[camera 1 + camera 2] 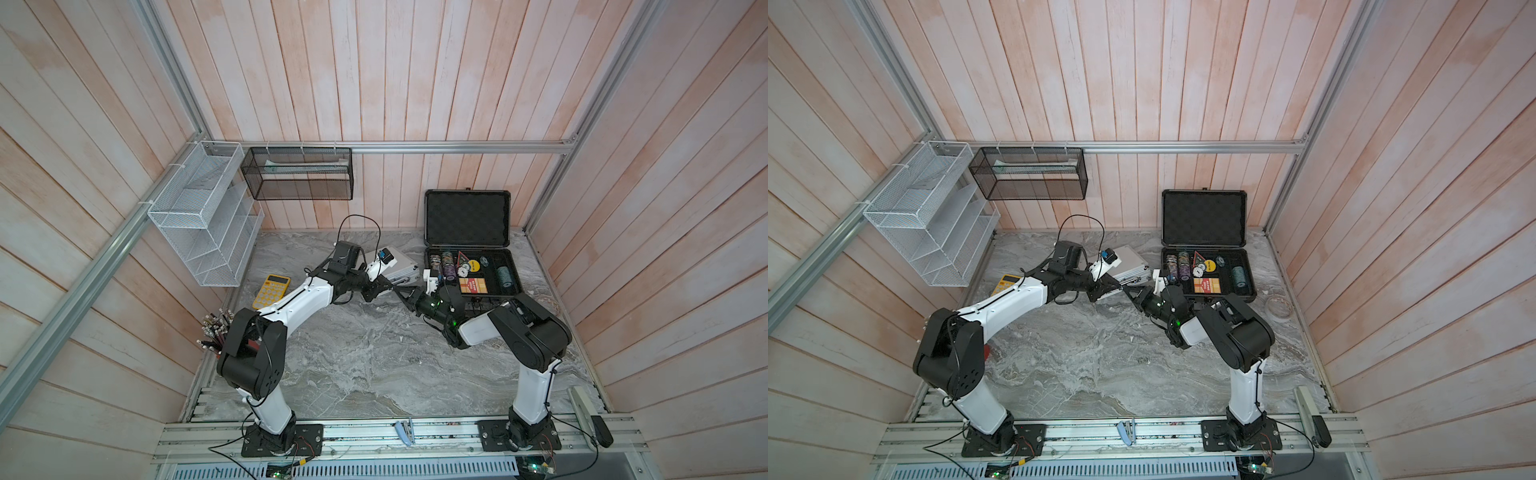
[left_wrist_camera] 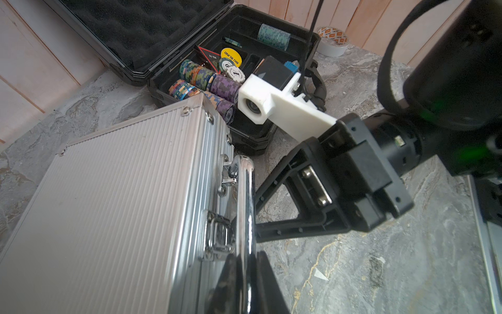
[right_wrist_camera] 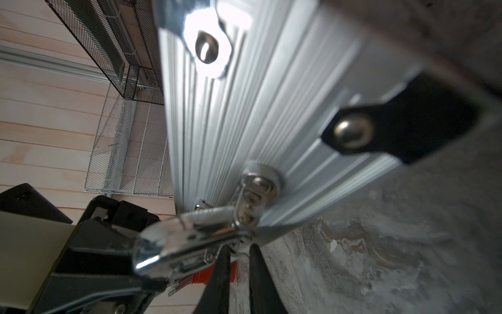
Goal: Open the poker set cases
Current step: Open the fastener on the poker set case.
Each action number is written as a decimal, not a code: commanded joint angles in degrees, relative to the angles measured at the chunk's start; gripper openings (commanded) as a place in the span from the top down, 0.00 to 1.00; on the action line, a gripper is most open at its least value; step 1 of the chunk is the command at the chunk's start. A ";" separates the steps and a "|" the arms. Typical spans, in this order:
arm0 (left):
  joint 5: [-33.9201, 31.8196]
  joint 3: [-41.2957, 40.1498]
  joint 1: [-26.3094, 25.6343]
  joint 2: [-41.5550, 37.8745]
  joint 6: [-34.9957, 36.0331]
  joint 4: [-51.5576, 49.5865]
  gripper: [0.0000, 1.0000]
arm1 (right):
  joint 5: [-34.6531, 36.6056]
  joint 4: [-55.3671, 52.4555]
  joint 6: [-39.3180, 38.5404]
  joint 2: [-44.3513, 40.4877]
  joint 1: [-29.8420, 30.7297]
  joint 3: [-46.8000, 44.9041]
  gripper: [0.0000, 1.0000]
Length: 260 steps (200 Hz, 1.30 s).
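Note:
The small silver case [image 1: 397,266] [image 1: 1133,266] lies closed on the marble table, its ribbed lid [image 2: 122,204] flat. My left gripper [image 2: 248,271] [image 1: 384,286] is shut on its chrome handle [image 2: 245,190]. My right gripper [image 3: 239,251] [image 1: 1130,293] comes in from the other side. It is shut, its tips pinched at the latch [image 2: 217,233] under the handle, and a thin bit of metal shows between them. The larger dark case [image 1: 467,216] [image 1: 1202,216] [image 2: 135,27] stands open at the back right, foam lid upright, chips in its tray.
A yellow calculator [image 1: 272,291] and a cup of pencils [image 1: 216,332] sit at the left edge. A tape roll [image 1: 1278,307] lies right of the dark case. A white wire rack [image 1: 203,216] and a black mesh basket [image 1: 299,174] hang on the walls.

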 commanded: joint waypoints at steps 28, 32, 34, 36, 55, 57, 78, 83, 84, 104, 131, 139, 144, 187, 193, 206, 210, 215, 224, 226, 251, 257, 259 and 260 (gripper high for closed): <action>1.37 0.08 -0.16 0.45 0.59 4.17 1.00 | -3.59 4.70 2.59 -2.50 0.28 0.40 0.86; 1.28 0.08 -0.20 0.53 0.62 4.13 1.00 | -3.64 4.63 2.82 -2.54 0.31 0.40 0.86; 1.23 0.02 -0.21 0.51 0.66 4.13 1.00 | -3.71 4.57 2.95 -2.61 0.28 0.40 0.86; 1.20 -0.02 -0.21 0.53 0.71 4.13 1.00 | -3.73 4.54 3.09 -2.63 0.28 0.40 0.86; 0.93 -0.11 -0.19 0.71 0.90 4.05 1.00 | -4.25 3.89 3.75 -2.96 0.28 0.57 0.86; 0.93 -0.09 -0.20 0.71 0.90 4.04 1.00 | -4.26 3.77 3.82 -2.98 0.28 0.57 0.86; 0.67 -0.16 -0.20 0.97 1.20 4.04 1.00 | -4.34 2.40 4.43 -3.53 0.28 0.52 0.86; 0.58 -0.22 -0.21 1.06 1.26 3.96 1.00 | -4.41 2.25 4.64 -3.64 0.28 0.55 0.86; 0.58 -0.21 -0.21 1.10 1.21 3.95 1.00 | -4.42 2.25 4.63 -3.67 0.28 0.56 0.86; 0.14 -0.24 -0.19 1.36 1.41 3.95 1.00 | -4.39 -0.37 5.48 -3.95 0.28 1.04 0.86; 0.22 -0.03 -0.25 1.85 1.24 3.73 1.00 | -4.44 -0.29 7.30 -3.50 0.29 1.20 0.87; 0.22 -0.12 -0.28 1.85 1.26 3.78 1.00 | -4.28 -0.24 7.69 -3.60 0.33 1.11 0.87; 0.18 -0.19 -0.28 1.78 1.26 3.81 1.00 | -4.30 -0.22 7.78 -3.69 0.30 1.17 0.87; -0.34 -0.30 -0.28 2.18 1.73 3.55 1.00 | -4.17 -1.95 7.87 -4.89 0.33 1.43 0.87; -0.48 -0.29 -0.30 2.27 1.87 3.51 1.00 | -4.09 -2.13 7.99 -5.04 0.29 1.45 0.87; -0.90 -0.42 -0.25 2.39 2.31 3.35 1.00 | -3.99 -2.24 8.56 -5.35 0.30 1.28 0.87; -1.06 -0.55 -0.29 2.40 2.39 3.41 1.00 | -3.91 -2.29 8.74 -5.56 0.28 1.13 0.87; -1.18 -0.64 -0.29 2.46 2.53 3.45 1.00 | -3.76 -2.52 8.87 -5.77 0.28 0.99 0.87; -1.27 -0.69 -0.28 2.64 2.54 3.43 1.00 | -3.41 -3.38 8.83 -6.35 0.28 0.85 0.87; -1.27 -0.66 -0.25 2.69 2.55 3.43 1.00 | -3.28 -3.49 8.71 -6.51 0.28 0.71 0.87; -1.20 -0.38 -0.27 3.25 2.48 3.25 1.00 | -2.35 -4.44 8.56 -7.51 0.37 -0.36 0.87; -1.27 -0.38 -0.28 3.30 2.54 3.25 1.00 | -2.33 -4.31 8.59 -7.51 0.37 -0.47 0.87; -1.27 -0.45 -0.25 3.33 2.57 3.27 1.00 | -2.32 -4.27 8.61 -7.48 0.37 -0.48 0.87; -1.32 -0.46 -0.27 3.34 2.57 3.26 1.00 | -2.32 -4.27 8.64 -7.47 0.37 -0.48 0.87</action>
